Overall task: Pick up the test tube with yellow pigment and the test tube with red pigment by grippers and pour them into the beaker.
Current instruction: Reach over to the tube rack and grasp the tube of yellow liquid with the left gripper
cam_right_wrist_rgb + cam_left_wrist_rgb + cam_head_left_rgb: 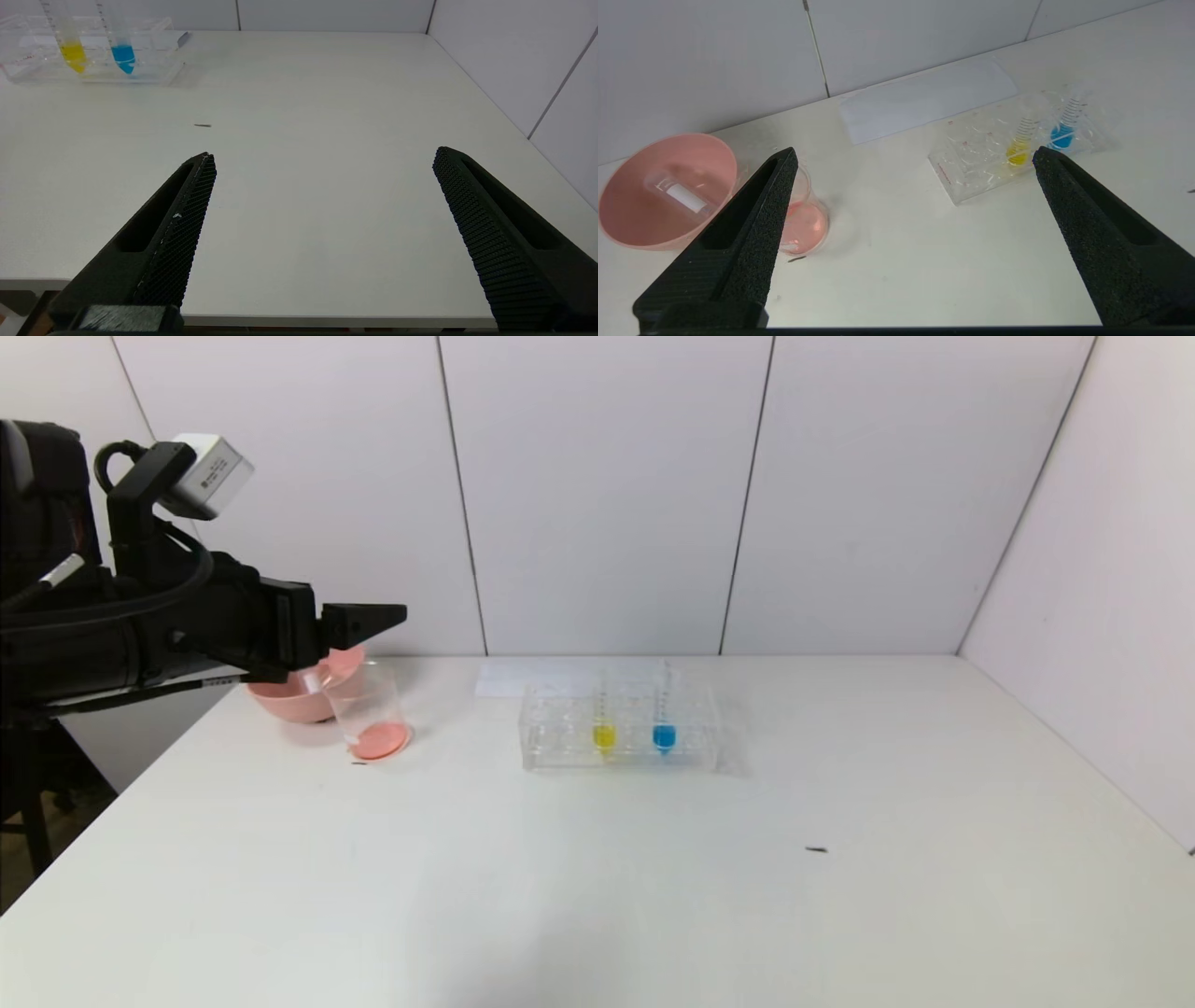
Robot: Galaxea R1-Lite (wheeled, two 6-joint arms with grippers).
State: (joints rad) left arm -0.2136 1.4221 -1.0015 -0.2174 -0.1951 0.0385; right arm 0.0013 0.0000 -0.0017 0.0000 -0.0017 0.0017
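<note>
The test tube with yellow pigment stands upright in a clear rack. No tube holding red pigment shows. The beaker stands at the table's back left with pink-red liquid in its bottom. My left gripper hovers open and empty well above and in front of the beaker's rim. My right gripper hangs open and empty over the table's near edge, well away from the rack.
A pink bowl sits right behind the beaker with a clear tube lying inside. A blue-tipped tube stands next to the yellow one. A white sheet lies behind the rack. Wall panels close the back and right.
</note>
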